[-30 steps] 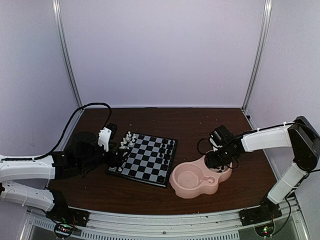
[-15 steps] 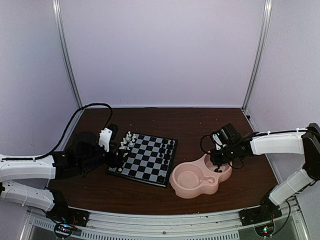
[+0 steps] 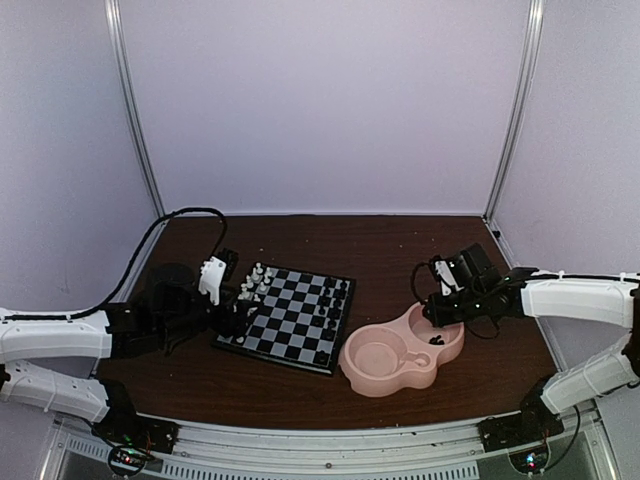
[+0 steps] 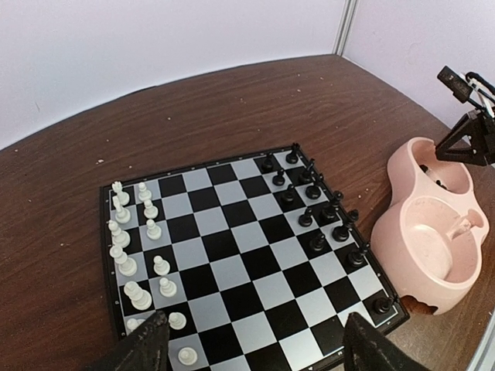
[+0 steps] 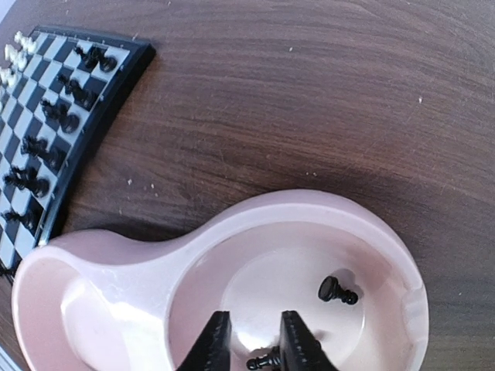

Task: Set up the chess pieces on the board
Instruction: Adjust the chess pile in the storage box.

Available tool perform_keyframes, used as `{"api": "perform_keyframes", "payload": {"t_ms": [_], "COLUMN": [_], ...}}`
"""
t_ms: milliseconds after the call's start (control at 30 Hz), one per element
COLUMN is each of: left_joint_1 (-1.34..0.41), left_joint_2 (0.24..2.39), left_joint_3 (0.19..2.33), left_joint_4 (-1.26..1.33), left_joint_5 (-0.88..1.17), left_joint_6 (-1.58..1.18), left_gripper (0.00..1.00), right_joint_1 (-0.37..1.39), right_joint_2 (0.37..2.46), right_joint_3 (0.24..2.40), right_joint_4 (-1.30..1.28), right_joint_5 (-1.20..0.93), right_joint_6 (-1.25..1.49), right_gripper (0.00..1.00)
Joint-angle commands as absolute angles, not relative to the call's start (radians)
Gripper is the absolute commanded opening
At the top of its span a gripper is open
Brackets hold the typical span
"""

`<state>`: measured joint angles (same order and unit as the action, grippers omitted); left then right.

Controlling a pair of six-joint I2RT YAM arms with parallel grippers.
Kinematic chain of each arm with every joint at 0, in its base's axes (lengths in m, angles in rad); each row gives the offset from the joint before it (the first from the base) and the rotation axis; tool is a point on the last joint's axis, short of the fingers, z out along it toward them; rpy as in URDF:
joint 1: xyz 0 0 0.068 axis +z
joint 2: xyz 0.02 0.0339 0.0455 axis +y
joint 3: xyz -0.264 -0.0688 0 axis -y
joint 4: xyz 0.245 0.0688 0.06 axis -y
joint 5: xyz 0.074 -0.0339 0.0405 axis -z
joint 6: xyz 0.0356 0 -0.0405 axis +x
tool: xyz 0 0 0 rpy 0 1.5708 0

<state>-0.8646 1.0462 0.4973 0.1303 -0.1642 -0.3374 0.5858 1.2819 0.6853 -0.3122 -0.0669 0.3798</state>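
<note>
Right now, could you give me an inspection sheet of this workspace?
Surface: dark brown wooden table.
Job's things: small black-and-pale checked chessboard; tiny white plastic chessmen along one edge, black chessmen opposite.
Also for the job: pink plastic double-bowl dish, two loose black pieces in one bowl.
Grippers: left gripper open beside the chessboard; right gripper narrow over the dish, grip unclear.
Cables: black cable looping off the left arm.
Surroundings: pale walls, metal posts.
</note>
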Motion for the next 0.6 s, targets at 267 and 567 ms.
{"api": "perform_keyframes", "payload": {"t_ms": [267, 567], "left_joint_1": [-0.859, -0.859], "left_joint_2": [1.046, 1.013], "left_joint_3": [0.520, 0.518], "left_joint_4": [0.151, 0.139], "left_joint_5": [-0.150, -0.126], "left_joint_6": [-0.316, -0.327], "left_gripper": [0.77, 0.77], "right_joint_1": [0.586, 0.609], "right_joint_2": [1.467, 1.536], "right_joint_3": [0.789, 0.906], "right_joint_4": [-0.522, -0.767], "right_joint_5": [-0.128, -0.056], "right_joint_6": [0.383, 0.355], "right_gripper": [0.42, 0.56]}}
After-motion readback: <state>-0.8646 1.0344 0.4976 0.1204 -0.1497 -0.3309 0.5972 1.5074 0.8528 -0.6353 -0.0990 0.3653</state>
